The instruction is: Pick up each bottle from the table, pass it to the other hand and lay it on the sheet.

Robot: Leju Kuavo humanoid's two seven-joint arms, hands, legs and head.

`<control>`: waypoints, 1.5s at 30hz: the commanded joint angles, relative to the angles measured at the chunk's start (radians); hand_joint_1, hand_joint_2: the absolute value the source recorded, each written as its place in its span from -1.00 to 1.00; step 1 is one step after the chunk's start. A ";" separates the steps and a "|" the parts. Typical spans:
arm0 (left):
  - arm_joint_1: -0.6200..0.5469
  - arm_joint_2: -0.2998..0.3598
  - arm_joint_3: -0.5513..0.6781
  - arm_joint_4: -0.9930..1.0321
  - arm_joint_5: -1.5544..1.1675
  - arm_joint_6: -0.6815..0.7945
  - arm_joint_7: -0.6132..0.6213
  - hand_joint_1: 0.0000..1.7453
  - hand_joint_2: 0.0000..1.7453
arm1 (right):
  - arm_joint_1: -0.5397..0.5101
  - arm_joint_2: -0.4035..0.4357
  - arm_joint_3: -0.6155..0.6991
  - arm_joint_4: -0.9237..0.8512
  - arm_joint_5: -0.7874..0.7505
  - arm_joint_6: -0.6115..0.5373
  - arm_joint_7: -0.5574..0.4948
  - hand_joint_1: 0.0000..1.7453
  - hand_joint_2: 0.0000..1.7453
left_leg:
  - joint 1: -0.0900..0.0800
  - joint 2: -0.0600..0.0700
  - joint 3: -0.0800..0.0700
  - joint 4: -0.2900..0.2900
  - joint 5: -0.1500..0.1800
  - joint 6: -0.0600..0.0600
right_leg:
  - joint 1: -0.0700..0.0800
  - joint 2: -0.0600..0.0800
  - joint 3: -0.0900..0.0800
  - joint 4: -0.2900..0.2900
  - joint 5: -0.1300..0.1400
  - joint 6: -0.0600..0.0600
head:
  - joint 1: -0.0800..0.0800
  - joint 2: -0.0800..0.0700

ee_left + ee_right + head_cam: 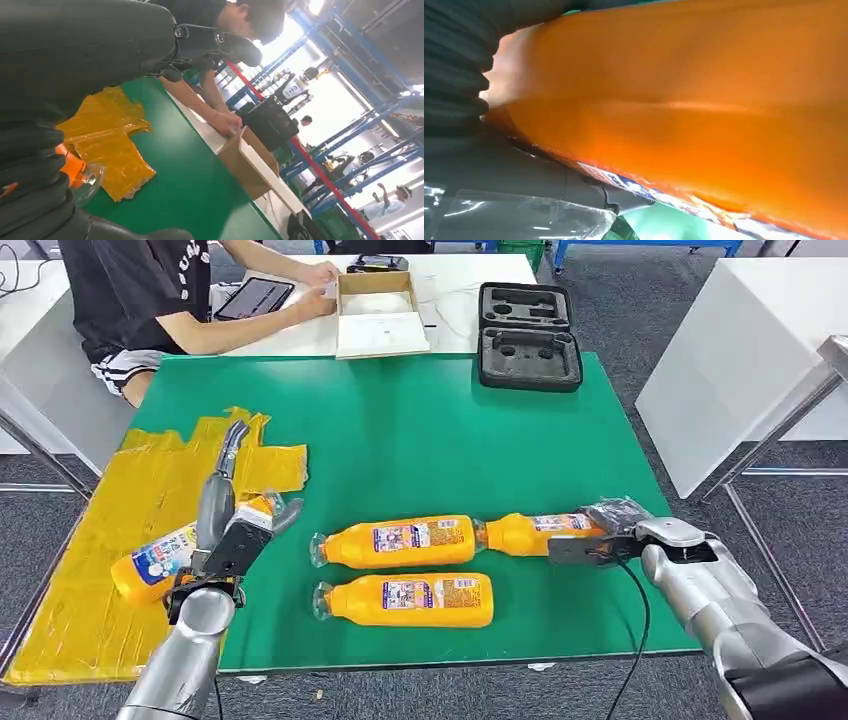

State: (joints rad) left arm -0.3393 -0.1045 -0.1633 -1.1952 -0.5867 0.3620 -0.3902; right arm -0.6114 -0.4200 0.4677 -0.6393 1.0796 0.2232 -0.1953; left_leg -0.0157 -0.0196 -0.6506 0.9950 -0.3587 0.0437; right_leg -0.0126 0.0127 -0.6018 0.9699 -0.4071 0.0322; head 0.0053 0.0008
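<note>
1. Under the left hand (232, 540), an orange bottle (155, 562) lies on its side on the yellow sheet (90, 610); the hand is open and raised above it, not holding it. Its blue and white label is too small to read.
2. Inside the right hand (600, 540), a second orange bottle (530, 533) lies on the green table (420, 430), the fingers wrapped around its base end. The right wrist view shows orange plastic and a blurred label edge against the hand.
3. Between the two hands, two more orange bottles (400, 541) (405, 600) lie side by side, clear caps towards the left hand. Their label writing cannot be read.
4. Beyond the hands, a seated person (150, 290) reaches to a cardboard box (375, 315); a black foam-lined case (528, 335) lies open nearby.
</note>
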 commanded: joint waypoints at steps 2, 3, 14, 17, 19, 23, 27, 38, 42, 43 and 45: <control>-0.021 0.004 0.010 0.064 -0.005 -0.002 0.009 -1.00 1.00 | 0.045 0.049 0.050 0.073 0.019 -0.025 0.029 1.00 1.00 | 0.002 0.001 0.003 -0.001 -0.001 -0.003 | 0.003 -0.001 0.005 -0.003 0.000 -0.002 | 0.000 0.000; -0.018 0.005 0.011 0.063 -0.005 -0.002 0.009 -1.00 1.00 | 0.045 0.044 0.048 0.065 0.019 -0.029 0.028 1.00 1.00 | 0.002 0.001 0.003 -0.001 -0.001 -0.002 | 0.002 -0.001 0.004 -0.002 0.000 -0.001 | 0.000 0.000; 0.012 0.010 0.040 0.040 -0.003 -0.001 0.016 -1.00 1.00 | 0.021 0.035 -0.026 -0.017 0.055 -0.121 0.149 1.00 1.00 | 0.001 0.004 0.000 0.000 -0.002 -0.006 | 0.001 0.000 0.000 0.000 -0.001 -0.002 | -0.001 0.000; 0.012 0.010 0.040 0.040 -0.003 -0.001 0.016 -1.00 1.00 | 0.022 0.035 -0.027 -0.017 0.055 -0.121 0.149 1.00 1.00 | 0.001 0.001 -0.003 0.000 0.004 -0.002 | 0.001 0.000 -0.002 -0.001 0.003 0.000 | -0.001 0.000; 0.015 0.009 0.043 0.038 -0.005 0.002 0.018 -1.00 1.00 | 0.030 0.046 -0.072 -0.027 0.044 -0.165 0.185 1.00 1.00 | 0.000 0.000 -0.005 0.000 0.005 0.000 | 0.000 0.000 -0.004 -0.001 0.004 0.001 | -0.001 0.000; 0.037 -0.001 0.055 0.024 -0.011 0.001 0.022 -1.00 1.00 | 0.076 0.069 -0.267 -0.142 0.070 -0.207 0.360 1.00 1.00 | 0.000 0.002 -0.006 0.000 0.004 -0.002 | 0.000 0.001 -0.004 0.000 0.003 0.001 | 0.000 0.000; 0.047 -0.016 0.056 0.003 -0.034 -0.003 0.042 -1.00 1.00 | 0.209 0.082 -0.459 -0.334 0.254 -0.241 0.529 1.00 1.00 | 0.000 -0.004 -0.012 0.000 0.005 0.000 | 0.000 -0.004 -0.009 0.000 0.003 0.002 | -0.001 0.000; 0.051 -0.035 0.055 -0.035 -0.080 -0.054 0.062 -1.00 1.00 | 0.358 0.315 -0.670 -0.737 0.160 -0.480 0.380 1.00 1.00 | 0.001 -0.005 -0.015 0.001 0.001 -0.003 | 0.001 -0.007 -0.010 0.001 -0.001 0.002 | 0.000 0.000; 0.038 -0.036 0.009 -0.043 -0.073 -0.112 0.060 -1.00 1.00 | 0.411 0.395 -0.650 -0.803 -0.115 -0.677 0.183 1.00 1.00 | 0.002 -0.005 -0.011 0.003 -0.002 -0.006 | 0.002 -0.008 -0.007 0.002 -0.004 0.001 | -0.001 0.000; 0.034 -0.036 -0.003 -0.043 -0.053 -0.144 0.055 -1.00 1.00 | 0.414 0.406 -0.633 -0.802 -0.191 -0.687 0.127 1.00 1.00 | 0.002 -0.009 -0.017 0.001 0.002 -0.003 | 0.001 -0.012 -0.012 0.000 -0.001 0.003 | -0.001 0.000; 0.019 -0.028 -0.036 -0.041 -0.006 -0.212 0.043 -1.00 1.00 | 0.412 0.441 -0.614 -0.780 -0.384 -0.650 0.008 1.00 1.00 | 0.003 -0.010 -0.017 0.001 0.002 -0.003 | 0.002 -0.012 -0.012 0.000 -0.003 0.001 | -0.001 0.000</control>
State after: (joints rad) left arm -0.2683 -0.1358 -0.1267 -1.2505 -0.6691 0.2792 -0.3326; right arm -0.2347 -0.1674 -0.1305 -1.3326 1.0698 -0.3854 0.0646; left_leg -0.0149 -0.0320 -0.6717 0.9950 -0.3533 0.0447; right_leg -0.0128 0.0004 -0.6186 0.9706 -0.4076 0.0354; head 0.0046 0.0008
